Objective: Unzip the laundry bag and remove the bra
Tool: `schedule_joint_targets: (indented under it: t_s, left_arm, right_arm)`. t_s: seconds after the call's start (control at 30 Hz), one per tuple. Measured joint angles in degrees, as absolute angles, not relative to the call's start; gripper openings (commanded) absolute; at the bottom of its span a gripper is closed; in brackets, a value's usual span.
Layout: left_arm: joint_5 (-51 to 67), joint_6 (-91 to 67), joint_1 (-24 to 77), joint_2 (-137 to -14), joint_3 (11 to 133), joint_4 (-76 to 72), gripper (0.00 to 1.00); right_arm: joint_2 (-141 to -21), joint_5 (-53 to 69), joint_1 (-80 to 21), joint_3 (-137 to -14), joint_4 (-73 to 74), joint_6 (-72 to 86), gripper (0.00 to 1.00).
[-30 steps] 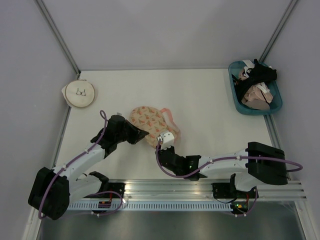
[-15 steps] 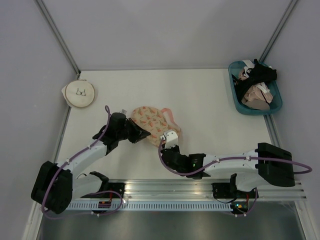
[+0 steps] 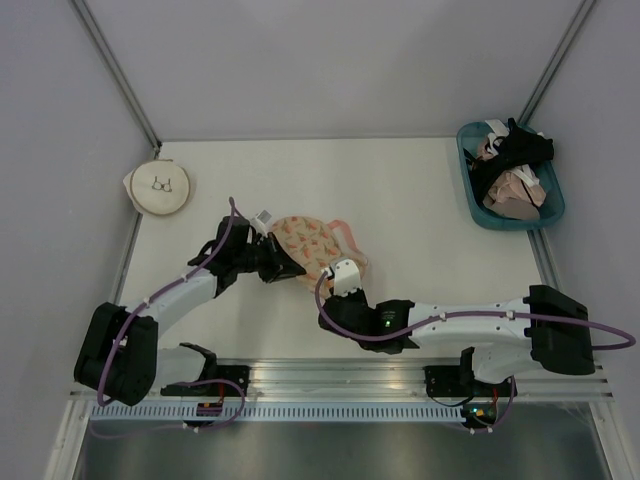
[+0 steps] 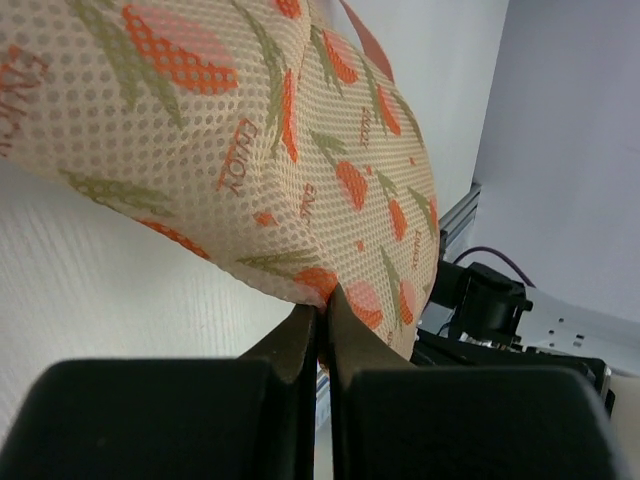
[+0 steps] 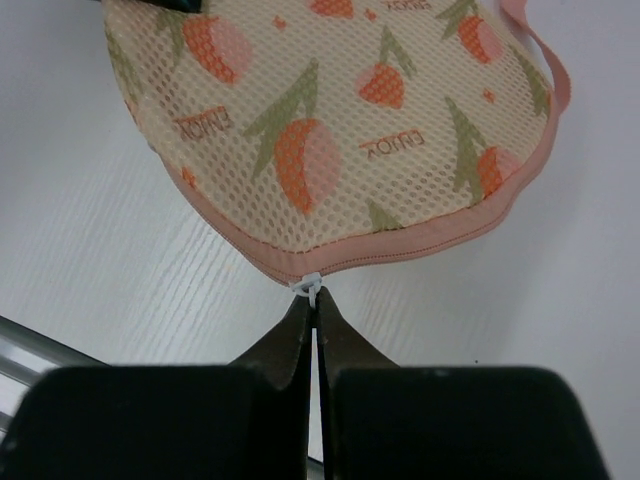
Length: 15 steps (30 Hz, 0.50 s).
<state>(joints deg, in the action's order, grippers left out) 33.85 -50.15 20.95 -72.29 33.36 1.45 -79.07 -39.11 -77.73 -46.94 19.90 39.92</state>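
Observation:
The laundry bag point(image 3: 315, 243) is a peach mesh pouch with orange tulip prints and a pink zipper rim, held up above mid-table. It fills the left wrist view point(image 4: 270, 140) and the right wrist view point(image 5: 340, 130). My left gripper point(image 3: 283, 268) is shut on the bag's left edge point(image 4: 322, 297). My right gripper point(image 3: 340, 272) is shut on the small white zipper pull point(image 5: 310, 287) at the bag's near rim. The bra is hidden.
A round cream pouch with a bra drawing point(image 3: 160, 187) lies at the far left. A teal basket point(image 3: 475, 200) with black and beige-pink garments stands at the far right. The aluminium rail point(image 3: 400, 385) runs along the near edge.
The left gripper has stayed at the bag's left edge. The right gripper has shifted slightly right and forward. The bag has shifted a little to the right.

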Motion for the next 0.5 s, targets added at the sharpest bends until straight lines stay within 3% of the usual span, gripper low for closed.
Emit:
schedule_joint_targets:
  t_s: [0.5]
  left_arm:
    - [51.7, -36.7, 18.2, -75.1, 36.0, 4.3, 0.02]
  right_arm:
    - [-81.7, -38.9, -77.8, -48.3, 33.3, 44.4, 0.00]
